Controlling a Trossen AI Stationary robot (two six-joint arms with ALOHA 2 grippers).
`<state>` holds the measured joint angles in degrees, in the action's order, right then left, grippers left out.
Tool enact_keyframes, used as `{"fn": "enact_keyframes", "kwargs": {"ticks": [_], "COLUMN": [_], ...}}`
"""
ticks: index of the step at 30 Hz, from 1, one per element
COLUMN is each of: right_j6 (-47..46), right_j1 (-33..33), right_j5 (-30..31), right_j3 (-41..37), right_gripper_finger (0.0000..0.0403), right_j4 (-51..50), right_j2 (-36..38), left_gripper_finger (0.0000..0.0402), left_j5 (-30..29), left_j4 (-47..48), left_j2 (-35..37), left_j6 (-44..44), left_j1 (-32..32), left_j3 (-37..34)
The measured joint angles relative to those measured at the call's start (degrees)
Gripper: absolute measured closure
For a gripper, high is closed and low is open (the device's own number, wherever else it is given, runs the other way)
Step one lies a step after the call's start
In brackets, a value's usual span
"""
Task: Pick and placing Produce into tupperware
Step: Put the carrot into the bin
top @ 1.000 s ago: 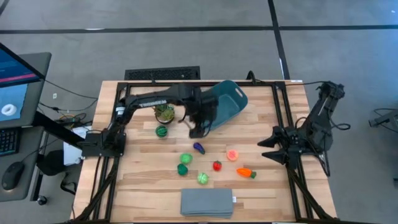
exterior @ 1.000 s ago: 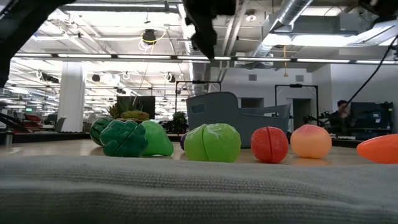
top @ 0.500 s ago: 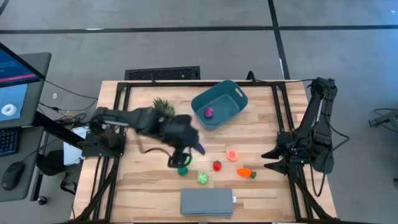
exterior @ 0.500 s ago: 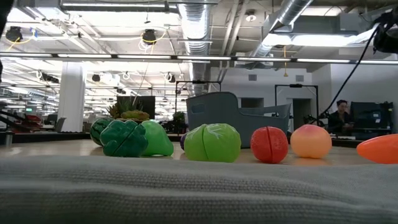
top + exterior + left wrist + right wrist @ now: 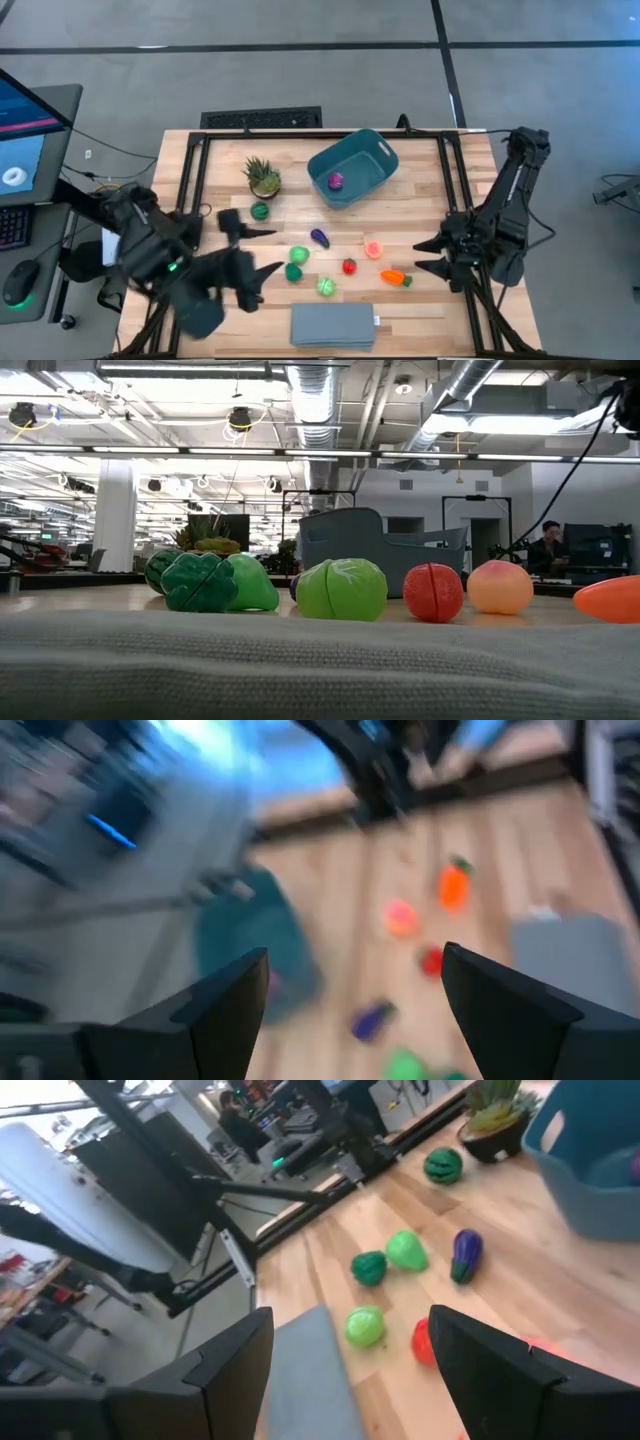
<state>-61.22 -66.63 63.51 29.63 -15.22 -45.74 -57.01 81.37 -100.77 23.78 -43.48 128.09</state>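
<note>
High view: the left gripper [image 5: 250, 275] is seen at lower left, fingers spread, nothing held. The right gripper [image 5: 428, 255] is parted and empty at right. Produce [image 5: 320, 238] is scattered mid-frame; one magenta piece [image 5: 336, 180] lies in the tupperware [image 5: 372, 158] at upper centre.

Teal tupperware [image 5: 352, 165] upright – magenta produce [image 5: 336, 181] inside, eight pieces outside

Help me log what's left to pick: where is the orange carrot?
In the high view the orange carrot lies on the table's right half, just below the pink fruit, nearest the waiting right gripper.
</note>
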Motion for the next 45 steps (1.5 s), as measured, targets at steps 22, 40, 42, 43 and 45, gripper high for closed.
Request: {"fn": "enact_keyframes", "kwargs": {"ticks": [22,40,42,43,45], "right_j6": [10.73,10.30,10.27,10.27,10.27], "right_j1": [5.58,1.13,1.20,1.47,2.19], "right_j5": [-1.03,1.92,2.93,3.19,3.24], "right_j3": [0.00,0.00,0.00,0.00,0.00], "right_gripper_finger": [0.0113,0.0113,0.0113,0.0113,0.0113], "right_j4": [11.39,21.29,21.29,21.25,20.90], "right_j2": [-0.30,-4.25,-4.22,-4.14,-4.09], "left_gripper_finger": [0.0116,0.0116,0.0116,0.0116,0.0116], "left_j5": [40.87,73.38,70.55,69.00,65.17], "left_j4": [-52.18,-75.14,-79.81,-81.23,-83.99], "left_j2": [-0.07,14.12,19.35,22.13,27.57], "left_j6": [-32.24,-19.26,-18.19,-17.74,-16.63], "left_j1": [11.25,33.75,34.58,34.80,34.91], "left_j3": [-12.50,-51.77,-58.02,-61.31,-67.22]}}
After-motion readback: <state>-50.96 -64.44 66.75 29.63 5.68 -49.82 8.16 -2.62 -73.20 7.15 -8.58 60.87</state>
